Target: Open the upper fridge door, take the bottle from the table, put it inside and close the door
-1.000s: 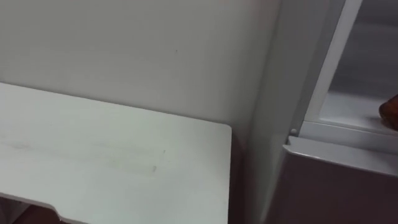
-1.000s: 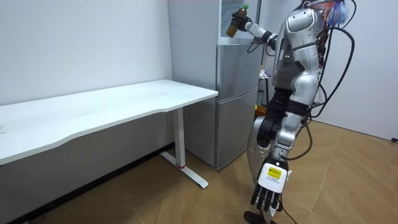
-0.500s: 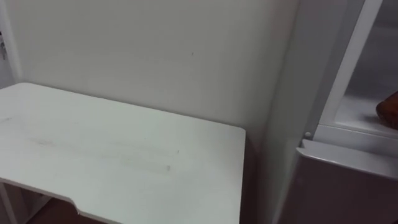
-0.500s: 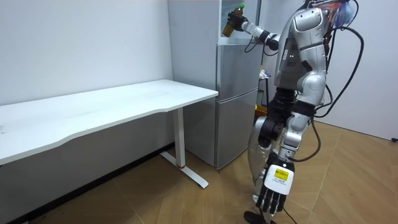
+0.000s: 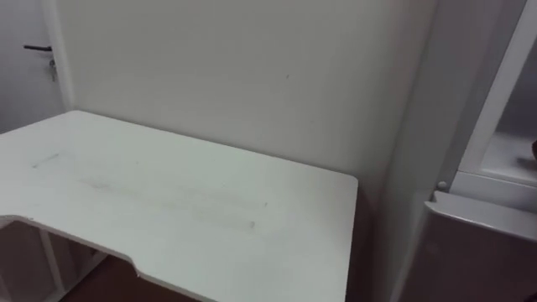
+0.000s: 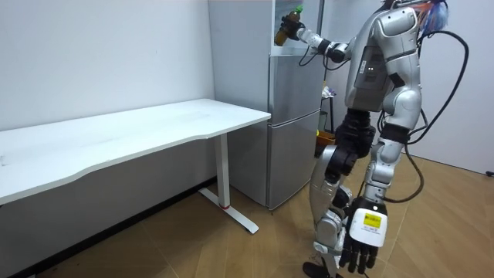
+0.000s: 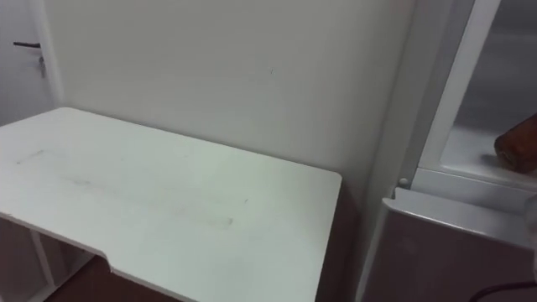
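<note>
The brown bottle with a green cap is held high at the open upper compartment of the grey fridge. My right hand is shut on it, arm stretched out. In the right eye view the bottle's brown base shows at the right edge, just above the white floor of the upper compartment. My left hand hangs low beside my legs, fingers relaxed and holding nothing. I stand with the fridge to my right.
A long white desk stands against the wall, its end beside the fridge. A door with a dark handle is at the far left. The floor is wood.
The eye view has swung left, showing more desk and less fridge. In the room view my body has turned, my left hand has swung right, and the bottle has edged closer to the opening.
</note>
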Tool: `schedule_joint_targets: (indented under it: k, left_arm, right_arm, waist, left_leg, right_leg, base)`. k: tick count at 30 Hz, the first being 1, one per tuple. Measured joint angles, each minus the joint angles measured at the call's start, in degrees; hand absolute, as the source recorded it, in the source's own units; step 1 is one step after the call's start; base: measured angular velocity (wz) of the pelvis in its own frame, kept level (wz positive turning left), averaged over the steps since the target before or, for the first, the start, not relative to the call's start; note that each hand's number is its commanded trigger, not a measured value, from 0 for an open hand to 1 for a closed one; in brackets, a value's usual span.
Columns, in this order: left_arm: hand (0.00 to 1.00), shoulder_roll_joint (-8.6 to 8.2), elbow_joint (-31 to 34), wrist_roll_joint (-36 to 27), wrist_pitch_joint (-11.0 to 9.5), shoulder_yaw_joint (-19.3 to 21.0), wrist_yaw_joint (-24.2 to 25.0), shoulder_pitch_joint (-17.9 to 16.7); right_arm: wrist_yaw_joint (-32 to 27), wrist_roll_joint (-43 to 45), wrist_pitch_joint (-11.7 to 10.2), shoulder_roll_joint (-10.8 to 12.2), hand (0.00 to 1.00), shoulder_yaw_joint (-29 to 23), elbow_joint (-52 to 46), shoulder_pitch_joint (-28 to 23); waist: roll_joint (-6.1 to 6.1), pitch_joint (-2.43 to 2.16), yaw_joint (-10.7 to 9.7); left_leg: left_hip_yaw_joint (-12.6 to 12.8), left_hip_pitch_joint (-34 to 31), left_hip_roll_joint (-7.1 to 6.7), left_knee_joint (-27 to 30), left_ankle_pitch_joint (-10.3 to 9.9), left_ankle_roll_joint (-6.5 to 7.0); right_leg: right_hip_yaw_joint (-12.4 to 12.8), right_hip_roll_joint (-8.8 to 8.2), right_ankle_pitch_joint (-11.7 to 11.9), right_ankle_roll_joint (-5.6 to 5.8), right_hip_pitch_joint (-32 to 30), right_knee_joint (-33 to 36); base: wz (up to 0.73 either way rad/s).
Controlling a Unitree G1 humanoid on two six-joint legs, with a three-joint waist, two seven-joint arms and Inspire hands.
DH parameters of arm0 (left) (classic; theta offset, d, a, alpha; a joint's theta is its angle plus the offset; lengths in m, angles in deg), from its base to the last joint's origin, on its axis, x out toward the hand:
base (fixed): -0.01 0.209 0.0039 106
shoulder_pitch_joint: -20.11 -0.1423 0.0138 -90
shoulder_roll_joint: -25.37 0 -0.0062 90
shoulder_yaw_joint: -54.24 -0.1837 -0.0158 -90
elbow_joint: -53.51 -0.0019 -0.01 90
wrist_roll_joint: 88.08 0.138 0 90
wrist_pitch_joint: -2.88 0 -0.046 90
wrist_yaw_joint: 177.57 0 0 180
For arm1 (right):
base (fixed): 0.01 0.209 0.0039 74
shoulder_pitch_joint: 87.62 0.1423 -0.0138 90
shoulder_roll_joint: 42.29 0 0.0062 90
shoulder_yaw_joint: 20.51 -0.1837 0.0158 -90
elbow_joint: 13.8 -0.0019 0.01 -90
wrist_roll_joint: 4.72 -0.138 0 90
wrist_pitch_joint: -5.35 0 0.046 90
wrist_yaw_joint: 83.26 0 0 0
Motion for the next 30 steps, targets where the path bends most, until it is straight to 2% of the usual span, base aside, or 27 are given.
schedule_joint_targets:
  k: [1, 3, 4, 5, 6, 7, 9, 11, 15, 23, 30]
  left_arm:
    - [0.0, 0.05, 0.0, 0.0, 0.0, 0.0, 0.0, -0.1]
    - [0.0, 0.27, 0.1, 0.0, 0.0, 0.0, 0.0, -0.2]
    - [0.0, 0.3, 0.3, 0.0, 0.1, 0.0, 0.0, -0.2]
    - [0.0, 0.29, 0.6, 0.0, 0.1, 0.0, 0.0, -0.2]
    - [0.0, 0.29, 0.7, 0.0, 0.1, 0.0, 0.0, -0.2]
    - [0.0, 0.3, 0.7, 0.0, 0.2, 0.0, 0.0, -0.2]
    - [0.0, 0.36, 1.3, -0.2, 0.6, 0.0, 0.0, -0.2]
    - [0.0, 0.28, 2.5, -0.5, 1.2, 0.0, -0.1, -0.1]
    - [0.0, 0.36, 2.4, -0.5, 1.2, 0.0, -0.4, 0.1]
    - [0.0, 0.62, 2.4, -1.7, 2.3, -0.3, -1.0, 0.4]
    - [0.0, 1.46, 3.8, -1.8, 2.3, -1.2, -1.0, 0.5]
  right_arm:
    - [0.0, 0.0, -0.2, 0.0, 1.0, 0.0, 0.7, 0.6]
    - [0.2, 0.0, -1.2, 0.0, 0.94, 0.0, 1.3, 0.8]
    - [0.7, 0.0, -1.9, 0.0, 0.72, 0.0, 2.1, 0.9]
    - [1.2, 0.0, -2.5, 0.0, 0.46, 0.0, 2.5, 1.0]
    - [1.5, 0.0, -2.8, 0.0, 0.29, 0.0, 2.6, 1.0]
    - [2.1, 0.0, -2.9, 0.0, 0.0, 0.1, 2.7, 1.1]
    - [3.7, -0.4, -3.1, 0.0, 0.0, 0.2, 4.1, 1.2]
    - [5.1, -1.5, -4.2, 0.0, 0.0, 0.0, 6.8, 2.2]
    - [8.3, -1.4, -4.5, -0.1, 0.0, 2.1, 13.9, 2.9]
    - [15.6, -0.6, -3.4, -1.2, 0.0, 6.1, 17.0, 4.1]
    - [20.2, -1.1, -2.4, -1.6, 0.0, 6.7, 18.7, 4.1]
  waist:
    - [0.17, -0.11, 0.2]
    - [0.06, -0.13, 0.6]
    - [-0.02, -0.13, 1.2]
    - [-0.08, -0.13, 1.6]
    - [-0.09, -0.12, 1.8]
    - [-0.06, -0.12, 2.0]
    - [-0.08, -0.1, 2.2]
    - [-0.04, -0.08, 2.9]
    - [-0.02, 0.03, 2.8]
    - [-0.35, 0.09, 2.9]
    - [-1.23, 0.08, 2.9]
  left_leg:
    - [-0.3, -0.3, -0.03, 0.0, 0.1, -0.05]
    - [-0.7, -0.9, -0.07, 0.0, 0.4, -0.19]
    - [-0.9, -1.2, -0.04, 0.1, 0.5, -0.31]
    - [-1.1, -1.5, -0.03, 0.1, 0.5, -0.42]
    - [-1.2, -1.6, -0.03, 0.1, 0.6, -0.47]
    - [-1.4, -1.6, -0.02, 0.0, 0.6, -0.53]
    - [-2.0, -1.6, -0.04, 0.0, 0.6, -0.59]
    - [-2.0, -1.5, 0.01, 0.0, 0.7, -0.64]
    - [-2.2, -1.5, 0.0, 0.2, 0.7, -0.68]
    - [-1.9, -2.0, 0.09, 0.2, 0.7, -0.86]
    - [-1.4, -2.1, 0.33, 0.1, 0.9, -1.04]
  right_leg:
    - [-0.2, -0.06, -0.1, -0.06, -0.2, 0.0]
    - [-0.9, -0.15, -0.3, -0.19, -0.8, 0.0]
    - [-1.3, -0.15, -0.3, -0.31, -1.0, 0.0]
    - [-1.5, -0.14, -0.3, -0.41, -1.1, 0.0]
    - [-1.6, -0.13, -0.4, -0.44, -1.1, 0.0]
    - [-1.8, -0.12, -0.4, -0.54, -1.1, -0.1]
    - [-2.4, -0.12, -0.5, -0.61, -1.0, -0.1]
    - [-2.6, -0.11, -0.6, -0.7, -0.9, -0.1]
    - [-3.1, -0.05, -0.6, -0.79, -0.3, -0.2]
    - [-2.6, -0.1, -0.6, -0.99, -1.6, 0.0]
    - [-2.1, 0.08, -0.5, -1.27, -2.0, 0.1]
  base:
    - [0.17]
    - [0.16]
    - [0.09]
    - [0.09]
    - [0.1]
    - [0.11]
    - [0.12]
    - [0.05]
    - [0.0]
    - [-0.03]
    - [-0.02]
